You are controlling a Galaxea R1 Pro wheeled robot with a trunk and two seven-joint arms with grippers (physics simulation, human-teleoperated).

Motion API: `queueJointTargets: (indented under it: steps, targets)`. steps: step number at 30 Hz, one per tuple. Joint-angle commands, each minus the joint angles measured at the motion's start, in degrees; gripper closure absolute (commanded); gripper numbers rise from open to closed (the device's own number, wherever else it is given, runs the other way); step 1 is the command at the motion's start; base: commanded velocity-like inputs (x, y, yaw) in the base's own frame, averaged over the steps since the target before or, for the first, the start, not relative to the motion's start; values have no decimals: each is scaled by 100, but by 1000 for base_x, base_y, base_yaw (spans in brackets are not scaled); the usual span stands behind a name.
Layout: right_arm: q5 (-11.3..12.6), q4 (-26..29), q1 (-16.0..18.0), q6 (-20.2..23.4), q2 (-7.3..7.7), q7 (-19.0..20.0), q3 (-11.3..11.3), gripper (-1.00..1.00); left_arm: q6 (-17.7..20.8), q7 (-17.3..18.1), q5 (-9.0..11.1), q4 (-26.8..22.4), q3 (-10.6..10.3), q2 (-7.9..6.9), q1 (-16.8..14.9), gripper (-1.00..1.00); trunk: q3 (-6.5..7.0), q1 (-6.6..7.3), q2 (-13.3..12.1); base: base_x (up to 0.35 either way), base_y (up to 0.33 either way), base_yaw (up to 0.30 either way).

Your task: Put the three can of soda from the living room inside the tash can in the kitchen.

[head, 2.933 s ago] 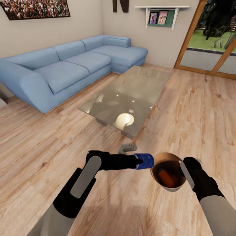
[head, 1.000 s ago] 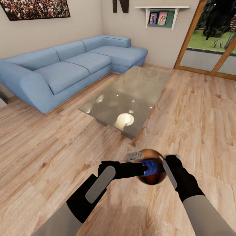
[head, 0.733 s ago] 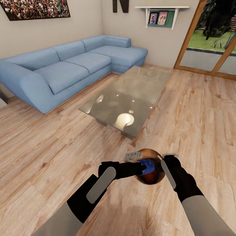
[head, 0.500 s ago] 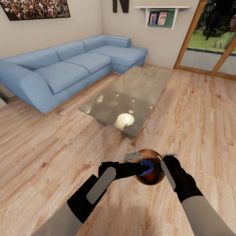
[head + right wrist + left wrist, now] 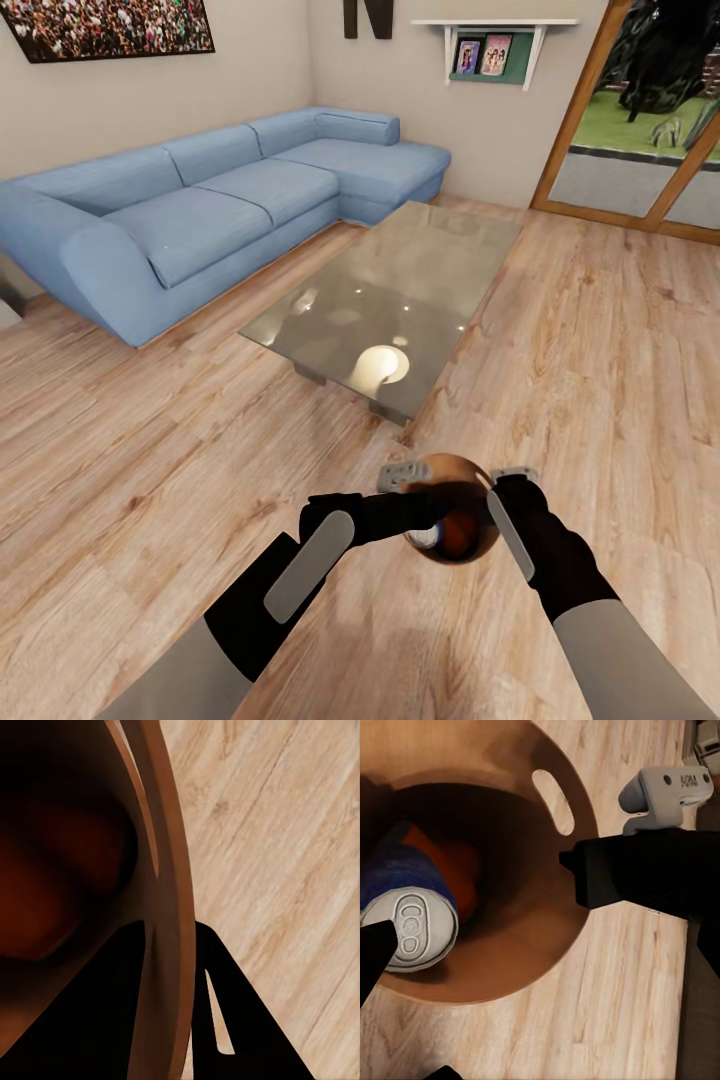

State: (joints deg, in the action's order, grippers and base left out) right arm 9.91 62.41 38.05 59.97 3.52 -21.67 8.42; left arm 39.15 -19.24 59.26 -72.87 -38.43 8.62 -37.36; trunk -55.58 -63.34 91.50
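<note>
Brown bin (image 5: pixel 462 500): your right gripper (image 5: pixel 176 967) clamps its rim; the blue can (image 5: pixel 406 911) lies inside below your left gripper (image 5: pixel 432 508), fingers apart.

Head looks down; wrists peer close into bin (image 5: pixel 547 937).

The tash can (image 5: pixel 462 475) looks like glossy brown plastic, smooth inside and out (image 5: pixel 556 881). Inside it, the can of soda (image 5: pixel 409 921) has a matt silver metal top and a blue printed side. Beyond the bin, the coffee table (image 5: pixel 395 290) is reflective glass, the floor (image 5: pixel 150 440) grained wood, and the sofa (image 5: pixel 200 215) soft matt blue cloth.
</note>
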Motion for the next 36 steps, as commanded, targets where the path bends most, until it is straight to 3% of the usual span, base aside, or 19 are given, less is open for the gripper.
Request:
queueJointTargets:
  steps: [1,12,16,21,25,26,29,36]
  targets:
    - [-10,19,1,3,3,23,-10,100,1,-2,0,-4,-3,-2,0,-100,0,0,0,0,0,0]
    - [9,82,0,3,102,35,-148,100,65,-191,8,-310,-25,-50,11,-100,0,0,0,0,0,0]
    - [12,79,0,3,208,44,-467,100,184,-449,14,-519,-27,-68,18,-100,0,0,0,0,0,0]
    - [18,79,2,3,414,259,-751,100,405,-546,14,-620,-15,-87,25,-100,0,0,0,0,0,0]
    - [9,63,4,3,717,803,-825,100,707,-651,8,-652,11,-94,26,-100,0,0,0,0,0,0]
    - [6,28,7,3,884,1017,-839,100,828,-811,8,-653,24,-96,27,-100,0,0,0,0,0,0]
    - [4,1,8,3,1069,1188,-928,100,908,-1161,22,-619,36,-96,27,-100,0,0,0,0,0,0]
    - [2,-87,9,3,1198,1309,-1177,100,1215,-2381,52,-568,53,-96,27,-100,0,0,0,0,0,0]
